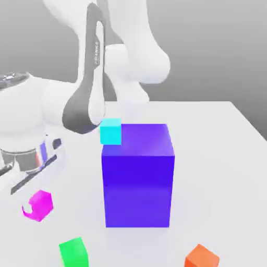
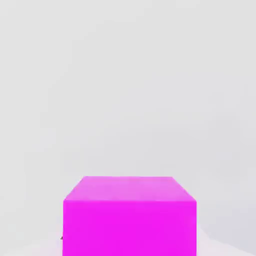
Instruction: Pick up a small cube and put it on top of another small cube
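Note:
The small magenta cube sits low over the white table at the exterior view's lower left, well away from my hand. My gripper reaches down behind the big block. Seen from the hand camera, a magenta cube is very close, with the pale table behind it. A green small cube lies nearer the front edge, and a cyan small cube shows by the big block's upper left corner.
A big blue-purple block stands in the middle of the table, to the exterior view's right of the magenta cube. An orange cube lies at the front right. The arm's white links rise behind the block.

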### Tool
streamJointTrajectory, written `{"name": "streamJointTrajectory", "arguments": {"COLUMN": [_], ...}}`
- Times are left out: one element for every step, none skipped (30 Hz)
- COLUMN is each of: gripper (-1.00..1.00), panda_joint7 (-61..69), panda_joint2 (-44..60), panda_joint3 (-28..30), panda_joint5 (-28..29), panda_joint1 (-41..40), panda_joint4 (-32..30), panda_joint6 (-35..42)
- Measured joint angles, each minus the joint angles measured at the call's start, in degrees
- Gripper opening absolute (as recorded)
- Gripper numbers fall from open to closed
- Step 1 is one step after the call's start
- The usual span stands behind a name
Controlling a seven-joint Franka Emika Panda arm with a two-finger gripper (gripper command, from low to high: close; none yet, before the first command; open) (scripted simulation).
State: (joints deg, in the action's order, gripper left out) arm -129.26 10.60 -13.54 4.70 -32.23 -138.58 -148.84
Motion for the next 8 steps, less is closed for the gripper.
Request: {"name": "streamJointTrajectory", "arguments": {"gripper": [-1.0,-1.0,-1.0,-1.0,1.0,1.0,1.0,1.0], "panda_joint7": [0.03,-0.34,-0.91,-1.58,-2.2,-2.2,-2.2,-2.2], "panda_joint2": [1.17,2.75,4.57,6.51,8.28,8.28,8.28,8.28], "panda_joint3": [-0.48,-0.45,-0.1,0.5,1.12,1.12,1.12,1.12], "panda_joint5": [0.78,1.71,2.72,3.76,4.68,4.68,4.68,4.68], "panda_joint1": [0.94,1.6,2.17,2.79,3.37,3.37,3.37,3.37], "panda_joint4": [0.86,1.36,1.68,1.91,2.06,2.06,2.06,2.06], "panda_joint6": [-0.32,-1.4,-2.85,-4.5,-6.02,-6.02,-6.02,-6.02]}}
